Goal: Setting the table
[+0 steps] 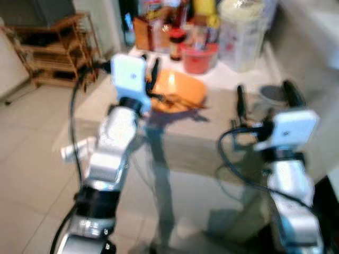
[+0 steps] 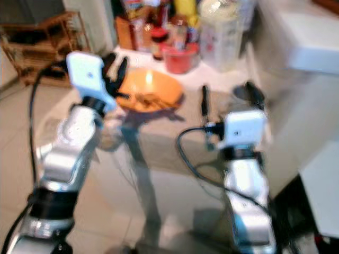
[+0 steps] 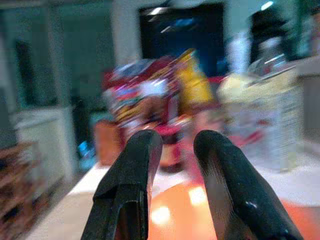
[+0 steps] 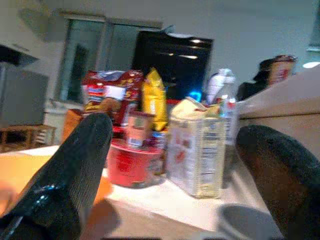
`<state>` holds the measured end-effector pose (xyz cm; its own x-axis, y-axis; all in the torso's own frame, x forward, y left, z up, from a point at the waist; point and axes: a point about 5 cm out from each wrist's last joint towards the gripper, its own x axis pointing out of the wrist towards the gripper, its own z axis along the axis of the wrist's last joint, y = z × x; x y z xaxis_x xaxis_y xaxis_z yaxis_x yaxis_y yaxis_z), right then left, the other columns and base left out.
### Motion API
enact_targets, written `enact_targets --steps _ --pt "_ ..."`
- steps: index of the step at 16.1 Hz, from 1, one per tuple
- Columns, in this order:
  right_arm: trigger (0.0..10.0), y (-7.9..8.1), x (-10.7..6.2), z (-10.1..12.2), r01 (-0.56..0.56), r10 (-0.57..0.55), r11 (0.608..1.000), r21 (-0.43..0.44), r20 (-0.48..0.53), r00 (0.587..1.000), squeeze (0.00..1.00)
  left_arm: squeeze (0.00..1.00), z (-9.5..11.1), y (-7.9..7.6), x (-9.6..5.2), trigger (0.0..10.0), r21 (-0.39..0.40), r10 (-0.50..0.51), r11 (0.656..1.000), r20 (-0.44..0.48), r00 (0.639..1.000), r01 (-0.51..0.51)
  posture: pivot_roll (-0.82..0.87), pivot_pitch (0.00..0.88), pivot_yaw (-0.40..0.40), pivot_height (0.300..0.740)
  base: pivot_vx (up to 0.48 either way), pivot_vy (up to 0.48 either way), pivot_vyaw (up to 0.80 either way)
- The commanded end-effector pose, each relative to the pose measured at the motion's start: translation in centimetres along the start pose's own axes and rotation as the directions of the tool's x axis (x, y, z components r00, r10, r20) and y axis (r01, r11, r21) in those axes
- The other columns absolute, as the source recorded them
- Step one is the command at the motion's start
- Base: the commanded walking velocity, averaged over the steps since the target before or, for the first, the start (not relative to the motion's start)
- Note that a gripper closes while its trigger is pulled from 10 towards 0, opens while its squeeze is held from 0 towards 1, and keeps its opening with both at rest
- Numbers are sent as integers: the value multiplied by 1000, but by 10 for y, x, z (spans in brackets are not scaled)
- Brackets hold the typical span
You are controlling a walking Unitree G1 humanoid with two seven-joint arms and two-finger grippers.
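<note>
- left hand (image 1: 150, 80): it is hovering over the near-left part of the tabletop (image 1: 201, 143), right at the near rim of the orange plate (image 1: 179, 90); its two fingers (image 3: 131, 175) are standing a narrow gap apart and are holding nothing.
- right hand (image 1: 265, 100): it is hanging over the right side of the tabletop, its fingers spread wide and empty, with a grey mug (image 1: 273, 94) lying just beyond it near the right edge.
- orange plate: it is sitting toward the left of the tabletop's middle, carrying what looks like brown cutlery (too blurred to be sure); it is round, so no long axis is governing the approach.
- key relation: the plate is lying directly ahead of and just below the left hand, and well apart from the right hand, so the left arm is judged the nearer one for any grasp of its rim.
- far edge: a red tub (image 1: 199, 58), a clear container (image 4: 196, 152) and packets are crowding the tabletop behind the plate, leaving little room for overshoot.
</note>
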<state>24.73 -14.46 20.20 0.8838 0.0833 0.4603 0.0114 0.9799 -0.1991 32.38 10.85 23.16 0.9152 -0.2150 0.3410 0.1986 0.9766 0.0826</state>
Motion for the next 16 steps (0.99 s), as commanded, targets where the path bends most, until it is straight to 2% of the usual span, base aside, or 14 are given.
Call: enact_targets --steps 1,3,5,7,8,9,11,13,14,16 --pt "10000 -7 1 5 24 -23 1000 -7 11 1000 0 0 4 -1 3 10000 -4 -2 1000 8 1000 2 -31 0 27 718 0 0 0" --pt "10000 -8 0 4 31 -31 999 -7 2 1000 0 0 5 -1 7 10000 -17 -27 999 -14 1000 27 -29 0 24 718 0 0 0" --pt "10000 -8 0 2 36 -36 999 -5 -8 999 0 0 2 6 27 10000 -100 -49 994 -169 984 32 -22 0 23 718 0 0 0" --pt "10000 -7 -2 0 37 -38 999 -4 -18 999 0 0 15 7 44 10000 -180 -88 982 -164 982 57 -20 0 28 718 0 0 0" --pt "10000 -7 -2 -1 39 -39 999 -5 -21 999 0 0 18 6 46 4784 -187 -98 980 -160 982 67 -20 0 28 718 0 0 0" --pt "10000 -7 -5 -4 39 -39 999 -7 -35 999 0 0 17 -3 51 0 -246 -146 965 -189 971 97 -24 0 34 718 0 0 0" --pt "10000 -7 -9 -9 38 -39 999 -13 -61 997 0 0 8 -18 57 0 -334 -211 936 -287 934 109 -34 0 40 718 0 0 0" --pt "10000 -8 -12 -12 34 -36 999 -25 -78 996 0 0 12 -35 66 0 -358 -272 920 -285 919 161 -49 0 38 718 0 0 0" --pt "10000 -8 -13 -12 32 -34 999 -30 -83 996 0 1000 14 -42 69 10000 -374 -284 912 -278 918 169 -60 0 35 718 0 0 0" --pt "10000 -9 -13 -12 23 -27 999 -39 -85 996 0 1000 17 -55 72 10000 -401 -328 892 -262 908 207 -72 0 32 718 0 0 0"
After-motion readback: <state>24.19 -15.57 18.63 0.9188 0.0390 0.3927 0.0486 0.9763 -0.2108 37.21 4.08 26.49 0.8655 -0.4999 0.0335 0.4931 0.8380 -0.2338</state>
